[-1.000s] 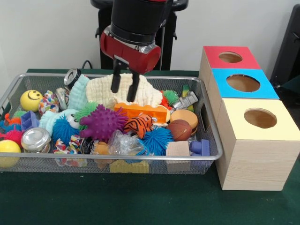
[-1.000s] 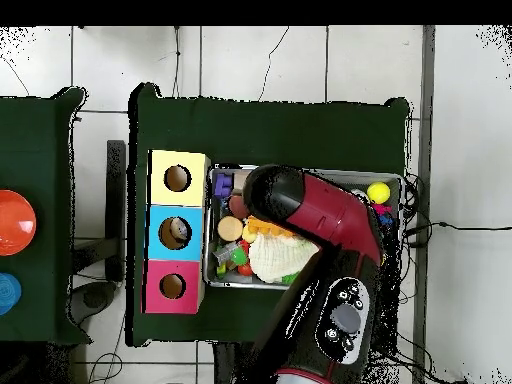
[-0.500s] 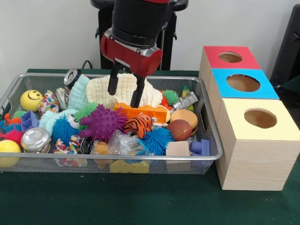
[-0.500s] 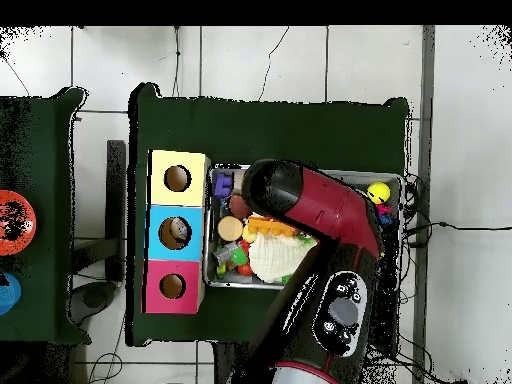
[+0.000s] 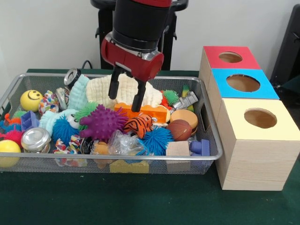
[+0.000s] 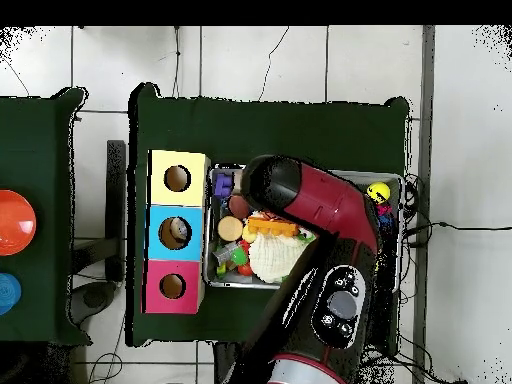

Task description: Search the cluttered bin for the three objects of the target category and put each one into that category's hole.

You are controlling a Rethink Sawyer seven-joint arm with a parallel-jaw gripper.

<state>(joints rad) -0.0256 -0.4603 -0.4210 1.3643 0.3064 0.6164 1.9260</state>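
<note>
Front view, nearest first: the wire bin point(image 5: 213, 157) is heaped. Along its near rim lie a crinkled clear bag point(image 5: 123, 143), a blue spiky ball point(image 5: 157, 139) and a pale wooden block point(image 5: 178, 149), all well below and in front of the gripper point(image 5: 126, 97). Next back, a purple spiky ball point(image 5: 100, 123) sits below and just to the picture's left of the fingertips, and a striped tiger toy point(image 5: 139, 124) lies almost directly beneath them.

The gripper hangs over the middle of the bin, jaws apart by a moderate gap, holding nothing. One dark finger point(image 5: 114, 86) stands in front of the cream cloth point(image 5: 123, 92); the other only crosses in front of the orange brick point(image 5: 146, 110) in this view, well above the pile.

Judged: the open, downward stance suits probing or picking from the pile. The target category is not shown, so which item is wanted cannot be told.

Off to the picture's right of the gripper stand the yellow box point(image 5: 255, 145), blue box point(image 5: 243, 84) and red box point(image 5: 228, 57), holes upward for drops.

Overhead view: the arm point(image 6: 320, 210) hides most of the bin.
</note>
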